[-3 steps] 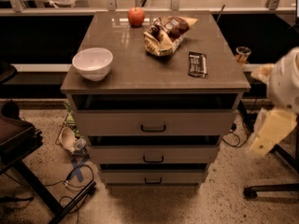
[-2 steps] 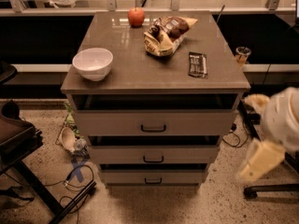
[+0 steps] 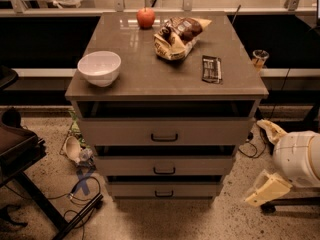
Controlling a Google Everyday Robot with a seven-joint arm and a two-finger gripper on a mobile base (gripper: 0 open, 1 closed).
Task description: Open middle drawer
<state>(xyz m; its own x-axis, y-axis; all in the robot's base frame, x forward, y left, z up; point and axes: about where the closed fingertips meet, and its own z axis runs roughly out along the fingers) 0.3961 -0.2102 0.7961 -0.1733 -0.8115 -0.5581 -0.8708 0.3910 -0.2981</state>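
**Right of the cabinet, about counter height: gripper apart from middle drawer**

At lower right, about level with the counter top, the gripper point(image 3: 266, 189) shows as a beige piece under the white rounded arm shell point(image 3: 298, 159). It sits beside the cabinet's right side and touches none of the drawers. The jaws are open.

The middle drawer point(image 3: 200, 166) is the second of three stacked fronts. It is grey-beige, with a small black bar handle point(image 3: 164, 170) at centre and a dark gap above the front. The taller top drawer point(image 3: 120, 132) is above it and the bottom drawer point(image 3: 135, 189) is below, each with a like handle.

On the counter point(image 3: 145, 81):
- white bowl point(image 3: 99, 67) at front left, upright
- red apple point(image 3: 145, 17) at back centre
- crumpled snack bag point(image 3: 177, 36) just right of the apple; print not readable
- dark wrapped bar point(image 3: 211, 68) lying flat, right of the bag and apart from it; label not readable

A small cup point(image 3: 260, 59) stands on the ledge behind right. Digits on a white object at the top edge are too blurred to read. On the speckled floor at left are cables point(image 3: 75, 196) and a black stand point(image 3: 30, 164).
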